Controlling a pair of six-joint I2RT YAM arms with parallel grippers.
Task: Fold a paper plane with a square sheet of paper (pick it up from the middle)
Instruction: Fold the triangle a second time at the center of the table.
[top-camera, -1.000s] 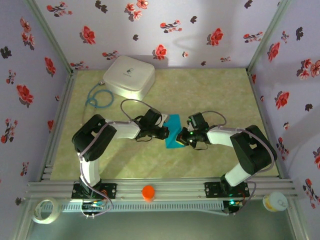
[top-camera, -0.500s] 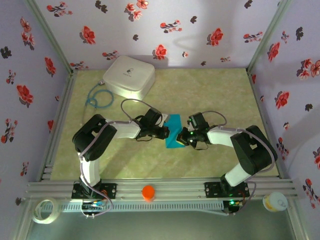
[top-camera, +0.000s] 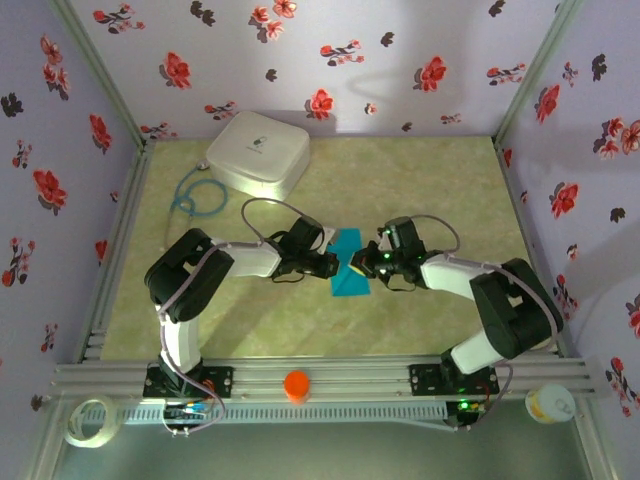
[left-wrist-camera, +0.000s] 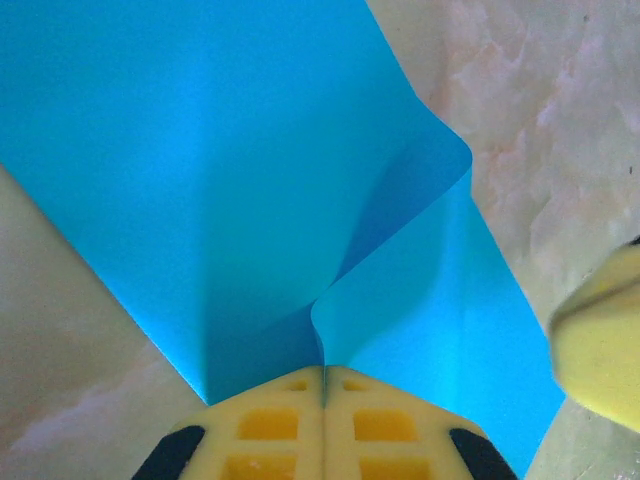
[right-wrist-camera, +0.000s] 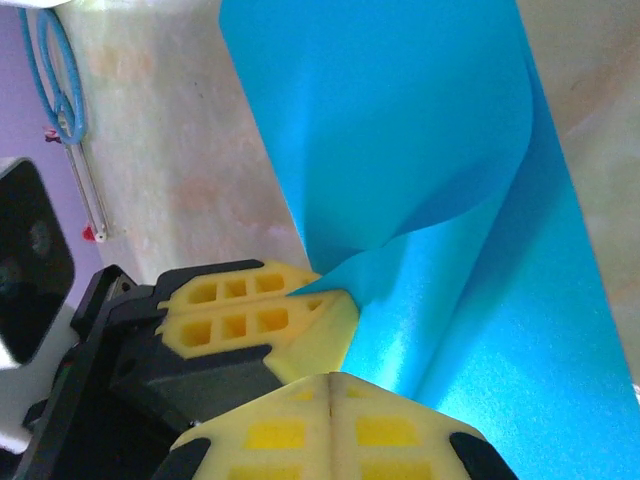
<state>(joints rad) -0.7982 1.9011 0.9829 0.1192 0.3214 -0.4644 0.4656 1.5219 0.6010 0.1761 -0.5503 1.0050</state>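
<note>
The square sheet of paper (top-camera: 350, 278) is bright turquoise and lies partly folded mid-table, between the two arms. My left gripper (top-camera: 331, 263) is shut on its left edge. In the left wrist view a raised flap of the paper (left-wrist-camera: 200, 150) runs into the seam between the yellow fingers (left-wrist-camera: 322, 376). My right gripper (top-camera: 367, 262) is shut, with nothing visible in its seam (right-wrist-camera: 330, 380); it sits right against the sheet (right-wrist-camera: 400, 120). The left gripper (right-wrist-camera: 305, 292) shows there too, pinching a paper corner. One right finger (left-wrist-camera: 600, 345) shows in the left wrist view.
A white rounded box (top-camera: 258, 150) stands at the back left with a coiled blue cable (top-camera: 193, 195) beside it. On the front rail sit an orange knob (top-camera: 296, 385), a tape roll (top-camera: 85, 420) and a small cup (top-camera: 550, 403). Patterned walls enclose the table.
My right gripper has shifted toward the back along the sheet's right side, baring the paper's near end, which now lies flatter. The left gripper has kept its hold in place.
</note>
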